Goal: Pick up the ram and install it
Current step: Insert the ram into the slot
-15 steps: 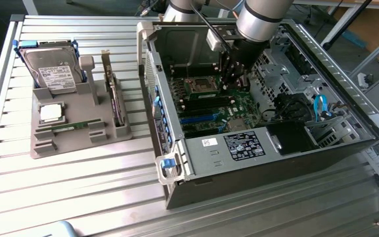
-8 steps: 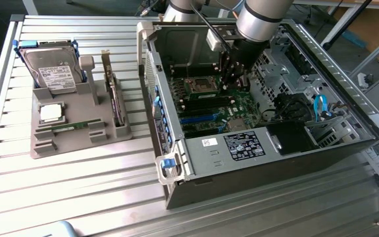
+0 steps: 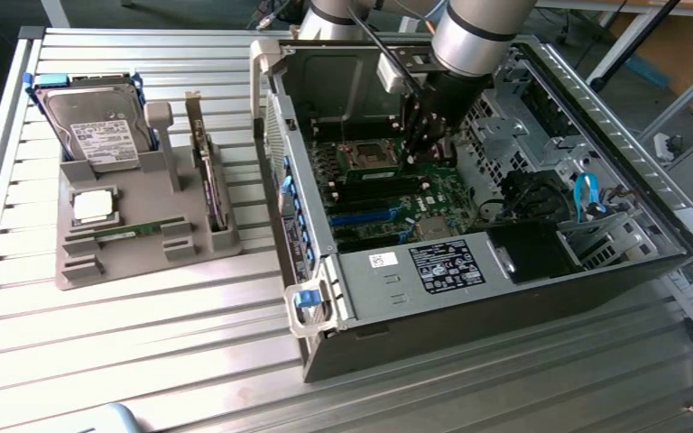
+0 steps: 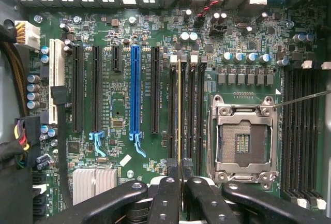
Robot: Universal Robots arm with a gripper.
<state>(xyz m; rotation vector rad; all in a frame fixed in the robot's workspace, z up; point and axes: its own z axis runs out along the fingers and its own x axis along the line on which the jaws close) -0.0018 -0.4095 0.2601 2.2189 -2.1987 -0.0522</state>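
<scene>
My gripper (image 4: 179, 168) is shut on the ram (image 4: 179, 110), a thin green stick seen edge-on. It hangs over the black memory slots (image 4: 192, 115) on the motherboard, in line with one of them, just beside the empty processor socket (image 4: 242, 141). I cannot tell whether the ram touches the slot. In the exterior view the gripper (image 3: 425, 144) reaches down into the open computer case (image 3: 467, 262), above the board. A second, like ram stick (image 3: 124, 232) lies flat in the grey holder (image 3: 82, 271) on the exterior view's left.
The grey holder also carries a hard drive (image 3: 100, 126), a square silver processor chip (image 3: 94, 206) and an upright dark expansion card (image 3: 208, 180). Case walls, a drive cage (image 3: 527, 135) and cables (image 3: 585, 194) surround the gripper. A blue slot (image 4: 135, 94) lies beside the memory slots.
</scene>
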